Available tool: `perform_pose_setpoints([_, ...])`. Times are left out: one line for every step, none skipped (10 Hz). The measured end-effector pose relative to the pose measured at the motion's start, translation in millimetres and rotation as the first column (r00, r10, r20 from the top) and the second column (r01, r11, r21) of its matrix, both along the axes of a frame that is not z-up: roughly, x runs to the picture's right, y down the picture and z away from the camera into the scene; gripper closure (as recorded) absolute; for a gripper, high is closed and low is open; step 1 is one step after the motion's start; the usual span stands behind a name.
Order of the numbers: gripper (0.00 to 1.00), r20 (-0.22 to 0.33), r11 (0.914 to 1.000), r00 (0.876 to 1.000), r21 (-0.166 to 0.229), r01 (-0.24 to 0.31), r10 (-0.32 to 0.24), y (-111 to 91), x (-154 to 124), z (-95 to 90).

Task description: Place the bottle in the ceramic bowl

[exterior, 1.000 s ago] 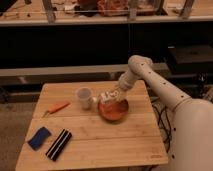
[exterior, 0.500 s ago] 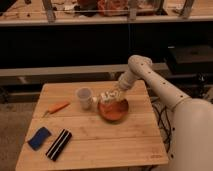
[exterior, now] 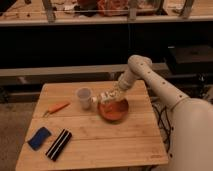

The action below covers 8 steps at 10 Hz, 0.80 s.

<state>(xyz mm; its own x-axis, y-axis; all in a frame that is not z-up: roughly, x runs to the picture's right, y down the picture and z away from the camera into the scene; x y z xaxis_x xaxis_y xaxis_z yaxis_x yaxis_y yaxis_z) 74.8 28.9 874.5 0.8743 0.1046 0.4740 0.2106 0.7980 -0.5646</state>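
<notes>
Fingers (exterior: 111, 95) around bottle (exterior: 102, 98), over ceramic bowl (exterior: 119, 115)

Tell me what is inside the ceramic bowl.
The visible part of the ceramic bowl shows only bare orange-red glaze. The gripper hangs over its back rim and covers that side, but the bottle is held in the fingers, not lying there.

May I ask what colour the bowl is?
Orange-red bowl, camera view; hand by its back rim.
</notes>
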Motion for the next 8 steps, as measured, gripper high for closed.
perform_pose_setpoints([0.7, 0.0, 1.0, 1.0, 0.0, -0.002, 0.002, -0.7, 0.2, -0.1])
perform_pose_setpoints([0.7, 0.0, 1.0, 1.0, -0.001, -0.002, 0.002, -0.1, 0.4, 0.6])
perform_pose_setpoints([0.7, 0.0, 1.0, 1.0, -0.002, -0.003, 0.003, -0.6, 0.0, 0.6])
perform_pose_setpoints([0.7, 0.001, 1.0, 1.0, -0.003, -0.004, 0.004, -0.6, -0.5, 1.2])
perform_pose_setpoints([0.7, 0.001, 1.0, 1.0, -0.005, -0.004, 0.004, -0.3, -0.7, 1.7])
perform_pose_setpoints([0.7, 0.002, 1.0, 1.0, -0.005, -0.005, 0.005, -0.5, -0.4, 1.8])
perform_pose_setpoints([0.7, 0.002, 1.0, 1.0, -0.006, -0.005, 0.005, -0.5, -0.1, 2.2])
perform_pose_setpoints([0.7, 0.003, 1.0, 1.0, -0.007, -0.005, 0.005, -0.4, -0.7, 2.8])
